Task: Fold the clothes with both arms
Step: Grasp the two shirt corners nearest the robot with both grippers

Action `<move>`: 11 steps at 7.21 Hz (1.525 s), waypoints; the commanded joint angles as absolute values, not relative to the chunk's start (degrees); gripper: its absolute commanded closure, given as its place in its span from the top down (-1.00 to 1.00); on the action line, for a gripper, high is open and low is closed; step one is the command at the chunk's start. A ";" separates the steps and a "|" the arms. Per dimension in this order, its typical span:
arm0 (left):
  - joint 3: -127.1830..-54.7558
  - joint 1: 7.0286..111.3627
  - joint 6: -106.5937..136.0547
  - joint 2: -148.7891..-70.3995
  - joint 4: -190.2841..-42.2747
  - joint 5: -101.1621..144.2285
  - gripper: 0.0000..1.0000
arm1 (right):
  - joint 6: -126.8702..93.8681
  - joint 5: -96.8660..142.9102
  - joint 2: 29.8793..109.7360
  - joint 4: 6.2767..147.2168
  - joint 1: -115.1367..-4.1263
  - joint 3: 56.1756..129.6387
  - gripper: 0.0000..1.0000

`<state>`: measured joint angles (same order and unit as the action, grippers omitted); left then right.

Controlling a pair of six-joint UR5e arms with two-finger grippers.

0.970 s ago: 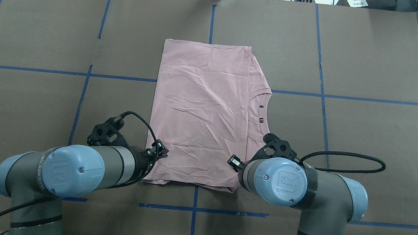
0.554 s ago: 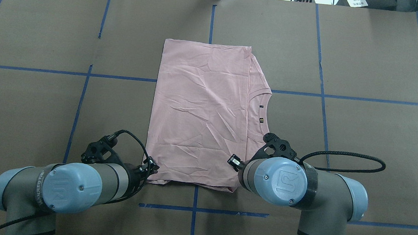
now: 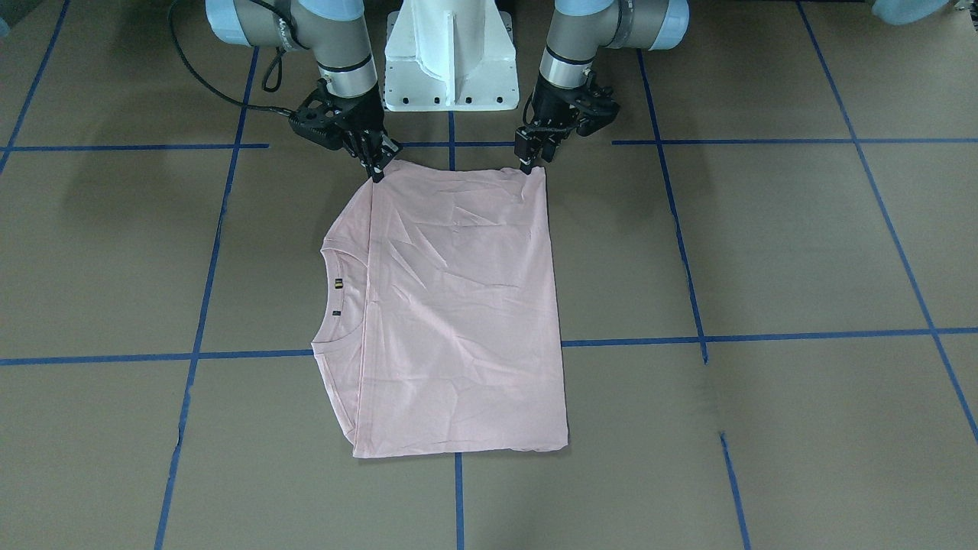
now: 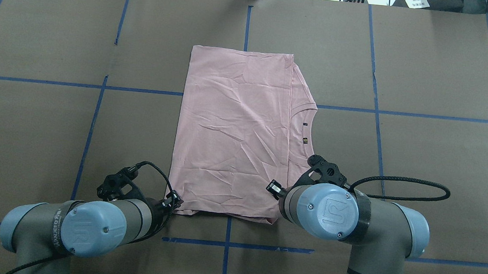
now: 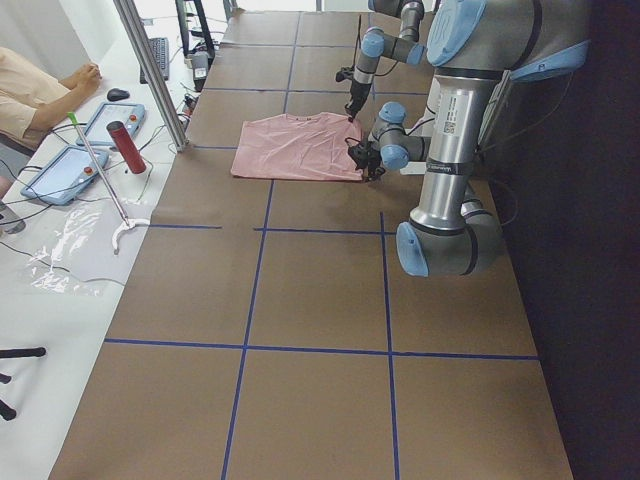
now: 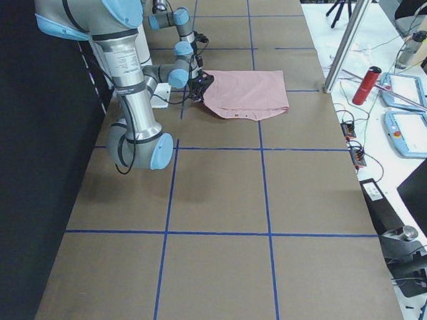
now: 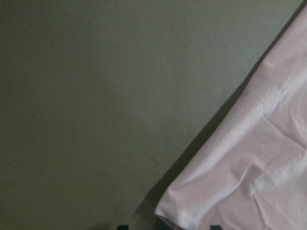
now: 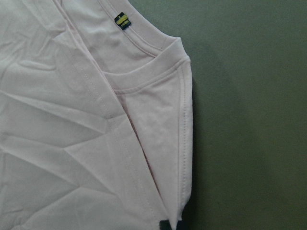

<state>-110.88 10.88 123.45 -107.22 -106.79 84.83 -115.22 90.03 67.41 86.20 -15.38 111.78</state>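
Note:
The pale pink T-shirt (image 4: 235, 132) lies folded into a flat rectangle, print hidden. Its collar and small tag (image 8: 121, 21) sit on its right side in the overhead view. My left gripper (image 3: 529, 164) is low at the shirt's near-left corner. In the left wrist view that corner (image 7: 192, 215) lies between its two spread fingertips, so it is open. My right gripper (image 3: 380, 173) stands at the near-right corner by the fold line. In the right wrist view its tips (image 8: 170, 225) are pinched together on the shirt's (image 8: 72, 120) hemmed edge.
The white pedestal base (image 3: 451, 53) stands just behind the shirt's near edge. Blue tape lines (image 4: 226, 243) grid the brown table. A metal post (image 5: 150, 70), a red cylinder (image 5: 125, 147), tablets and a seated person (image 5: 40, 95) are at the far side.
My left arm has drawn back toward the robot, and its gripper slid from the shirt's left edge down to the near-left corner. The right arm and the shirt have not moved.

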 commanded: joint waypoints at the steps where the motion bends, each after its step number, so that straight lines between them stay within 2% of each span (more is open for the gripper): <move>1: -110.74 11.51 123.40 -107.23 -106.79 83.51 0.29 | -115.14 89.91 67.41 86.22 -15.38 111.80 -1.00; 5: -108.91 10.99 123.49 -107.84 -107.05 83.58 0.28 | -115.14 89.82 67.41 86.22 -15.47 111.71 -1.00; 6: -108.90 10.99 123.49 -108.28 -107.05 83.58 0.14 | -115.14 89.91 67.41 86.22 -15.56 111.71 -1.00; 7: -108.81 10.99 123.49 -108.37 -107.05 83.58 -0.56 | -115.14 89.91 67.41 86.22 -15.56 111.71 -1.00; 8: -108.98 10.99 123.31 -108.46 -107.05 83.58 -1.00 | -115.14 89.91 67.41 86.22 -15.73 111.71 -1.00; 11: -111.86 12.12 121.91 -109.77 -106.70 83.85 -1.00 | -115.14 90.35 67.41 86.31 -16.26 111.80 -1.00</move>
<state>-110.12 11.51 122.74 -109.28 -106.98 83.70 -115.14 90.18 67.41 86.24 -16.05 111.67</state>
